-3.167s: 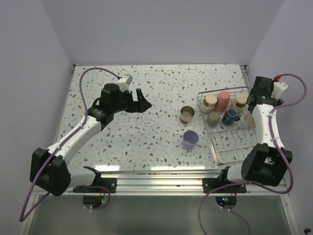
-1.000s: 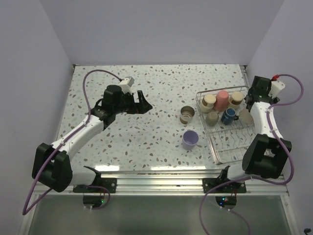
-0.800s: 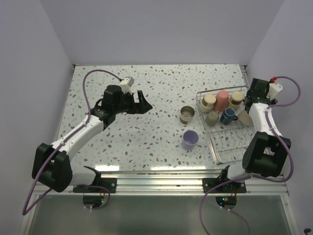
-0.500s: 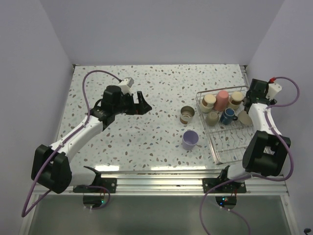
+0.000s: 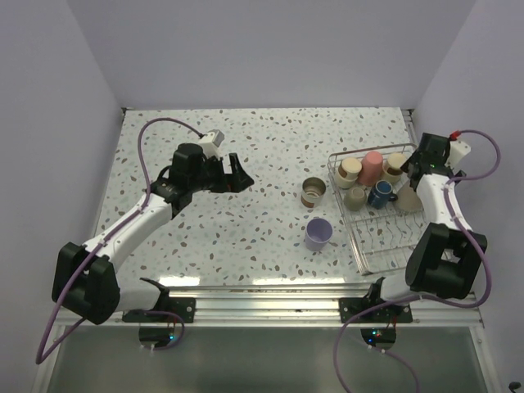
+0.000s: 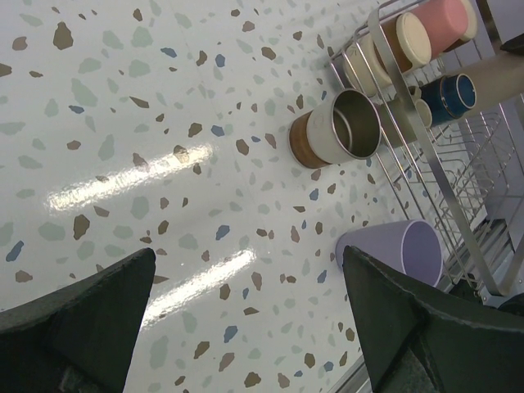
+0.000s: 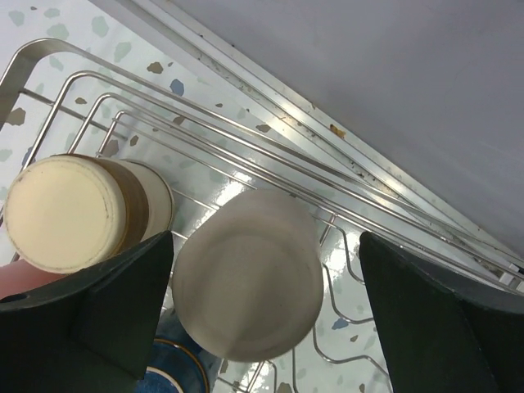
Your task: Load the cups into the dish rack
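A: Two cups sit outside the rack [image 5: 385, 237]: the steel cup [image 6: 334, 131] and the lavender cup [image 6: 385, 254], both on the table [image 5: 270, 147] just left of it. The rest are in.

B: Grippers?

A: Right gripper [image 7: 266, 246] is at the rack's far right corner with its jaws wide. The beige cup [image 7: 246, 286] sits free between them on the wires, neither finger touching it. Left gripper [image 5: 235, 173] is spread wide too, holding nothing, hovering over bare table.

B: Which arm for the next cup?

A: Left, I'd say. Both cups lie to its right, about where it points, with nothing between. The right gripper would have to reach over the rack wall.

B: Which cup is nearer?

A: Steel, slightly. Lavender sits closer to the bases.

B: Axis?

A: The steel cup looks upright, mouth up. So its length runs straight up from the table. In the left wrist view that's the same line the fingers spread along, so it probably needs a wrist roll to close across the body. Lavender looks upright, not certain.
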`<move>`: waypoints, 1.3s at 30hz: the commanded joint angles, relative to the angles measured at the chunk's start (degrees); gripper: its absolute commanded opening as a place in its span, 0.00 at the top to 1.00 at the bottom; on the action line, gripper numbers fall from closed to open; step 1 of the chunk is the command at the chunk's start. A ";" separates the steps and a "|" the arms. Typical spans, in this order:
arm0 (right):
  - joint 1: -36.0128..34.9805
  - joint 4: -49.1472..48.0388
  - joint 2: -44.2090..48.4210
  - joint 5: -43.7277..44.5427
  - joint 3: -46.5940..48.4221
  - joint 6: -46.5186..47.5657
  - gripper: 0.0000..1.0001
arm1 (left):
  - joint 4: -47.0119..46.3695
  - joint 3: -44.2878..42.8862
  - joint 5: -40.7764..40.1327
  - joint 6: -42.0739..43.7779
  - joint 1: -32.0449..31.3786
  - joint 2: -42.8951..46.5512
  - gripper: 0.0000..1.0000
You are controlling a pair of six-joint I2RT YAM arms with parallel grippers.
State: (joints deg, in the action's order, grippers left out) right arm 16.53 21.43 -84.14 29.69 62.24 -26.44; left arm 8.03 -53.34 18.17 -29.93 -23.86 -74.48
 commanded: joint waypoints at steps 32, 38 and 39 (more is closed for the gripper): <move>-27.35 41.47 27.70 -11.14 25.30 -13.20 0.02 | 26.06 -56.60 -11.67 9.28 -15.52 -47.42 0.18; -27.35 46.06 33.15 -12.46 23.55 -12.77 0.02 | 26.25 -56.88 -10.72 9.10 -16.66 -49.97 0.22; -27.35 46.33 33.42 -12.90 23.37 -12.15 0.02 | 24.94 -56.52 -9.92 8.84 -16.75 -49.98 0.22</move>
State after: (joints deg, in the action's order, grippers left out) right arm -10.85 63.57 -50.15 19.27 87.31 -38.85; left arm 33.76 -108.33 6.98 -22.39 -39.81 -125.38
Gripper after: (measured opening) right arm 0.983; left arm 0.786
